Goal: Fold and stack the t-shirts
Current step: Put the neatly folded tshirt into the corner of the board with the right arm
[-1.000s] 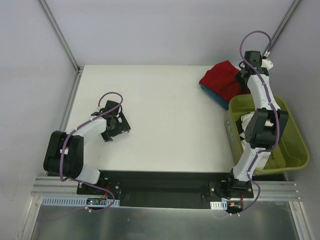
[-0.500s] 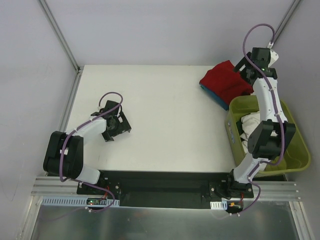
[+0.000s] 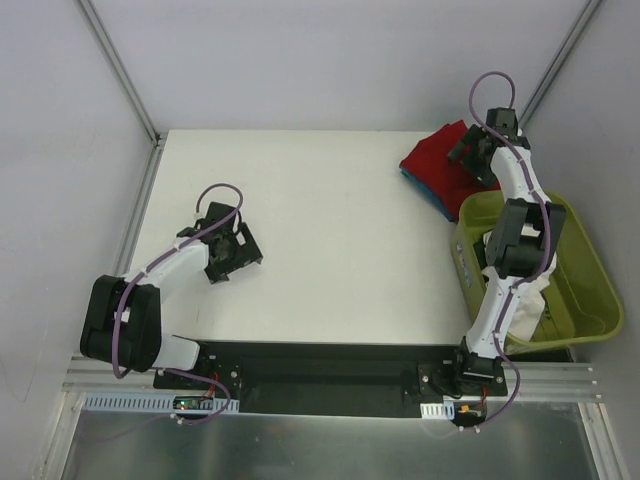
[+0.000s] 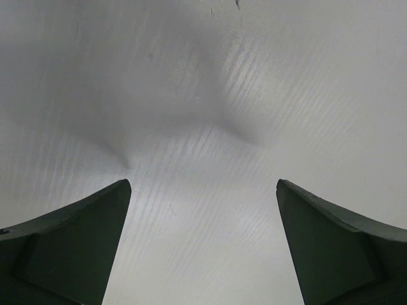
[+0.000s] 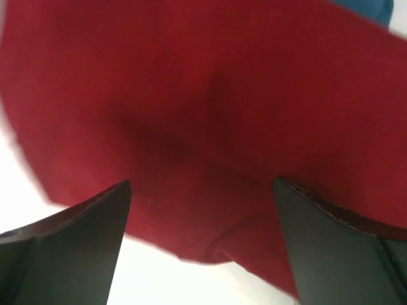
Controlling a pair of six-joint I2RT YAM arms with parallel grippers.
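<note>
A folded deep red t-shirt lies on a teal-blue t-shirt at the table's back right corner. My right gripper hovers over the red shirt's right part, open, with nothing between its fingers. In the right wrist view the red t-shirt fills the frame, a sliver of the teal-blue shirt at the top right, and the right gripper stands wide apart. A white t-shirt lies crumpled in the tub. My left gripper rests open near the table's left side; the left gripper shows only bare table.
An olive-green plastic tub stands at the right edge of the white table, just in front of the shirt stack. Grey walls and metal frame posts close in the back and sides.
The right gripper has opened and swung from the stack's right edge leftward over the red shirt. The left arm has stayed in place.
</note>
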